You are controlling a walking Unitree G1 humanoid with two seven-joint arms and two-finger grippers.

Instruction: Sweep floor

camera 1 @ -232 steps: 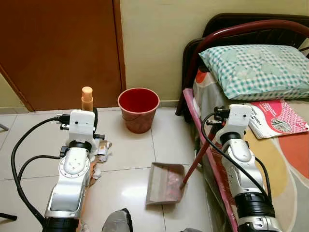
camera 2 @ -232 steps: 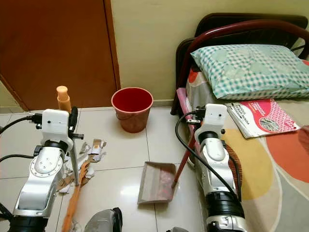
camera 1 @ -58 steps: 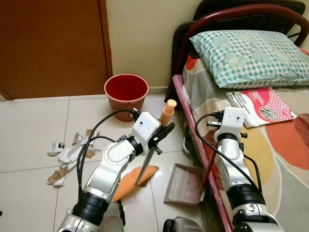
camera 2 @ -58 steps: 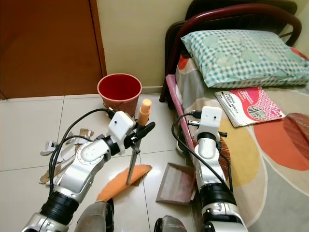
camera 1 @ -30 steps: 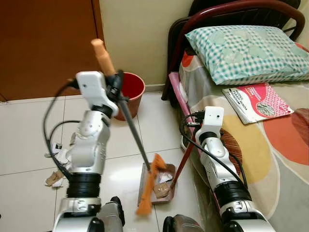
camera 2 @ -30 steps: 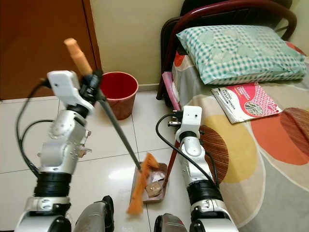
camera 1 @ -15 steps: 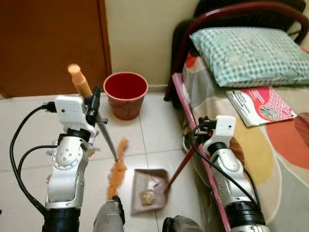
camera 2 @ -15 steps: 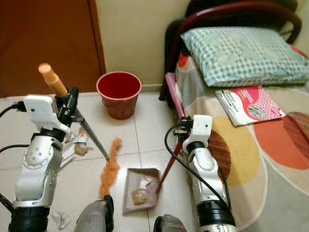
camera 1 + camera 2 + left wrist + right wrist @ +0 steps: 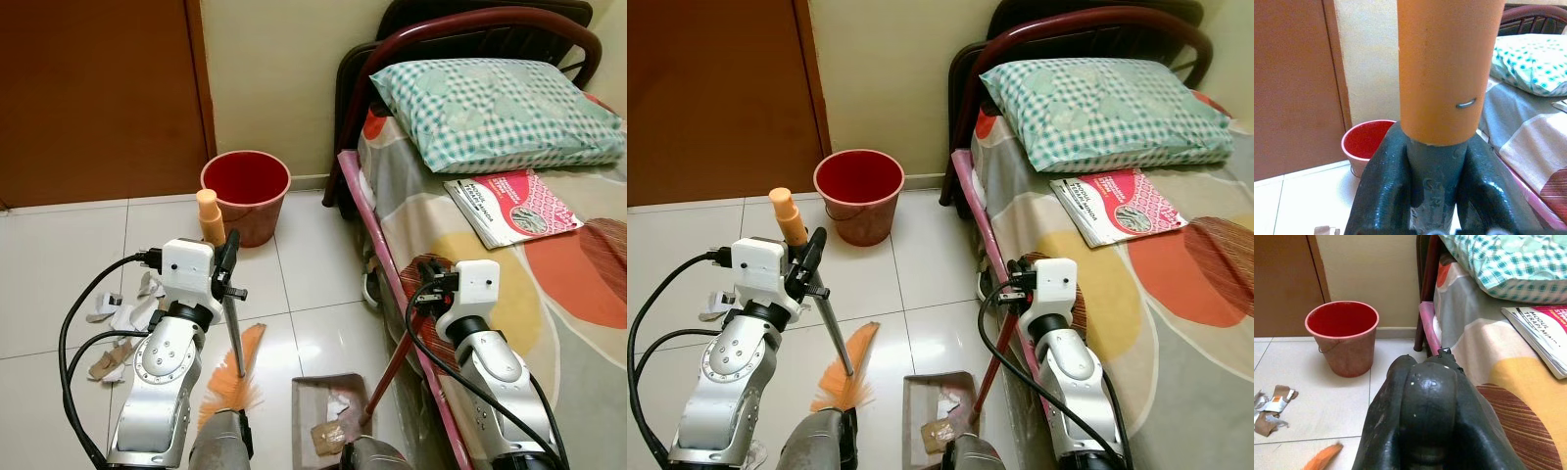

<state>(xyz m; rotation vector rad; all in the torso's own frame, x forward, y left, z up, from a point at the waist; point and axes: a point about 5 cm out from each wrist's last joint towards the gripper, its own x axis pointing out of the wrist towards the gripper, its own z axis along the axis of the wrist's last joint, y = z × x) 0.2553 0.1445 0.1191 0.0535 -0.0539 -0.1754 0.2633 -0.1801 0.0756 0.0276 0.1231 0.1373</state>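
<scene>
- Left gripper (image 9: 227,269), fingers clamped on the broom (image 9: 231,362) handle just below its orange cap, holds the broom nearly upright with the orange bristles on the tiled floor (image 9: 304,284).
- Right gripper (image 9: 1011,290) is closed around the dustpan (image 9: 331,416) handle; the pan lies on the floor beside the bed (image 9: 549,294), right of the bristles.
- Progress, as a judgement: partly done. Some scraps sit in the dustpan, but a scatter of paper scraps (image 9: 122,328) remains on the tiles to the robot's left, and nothing shows as emptied into the red bucket (image 9: 246,196).
- Head views show both arms, broom and dustpan together.
- Left wrist view shows the grip closely; right wrist view shows the bucket and scraps beyond its fingers.
</scene>
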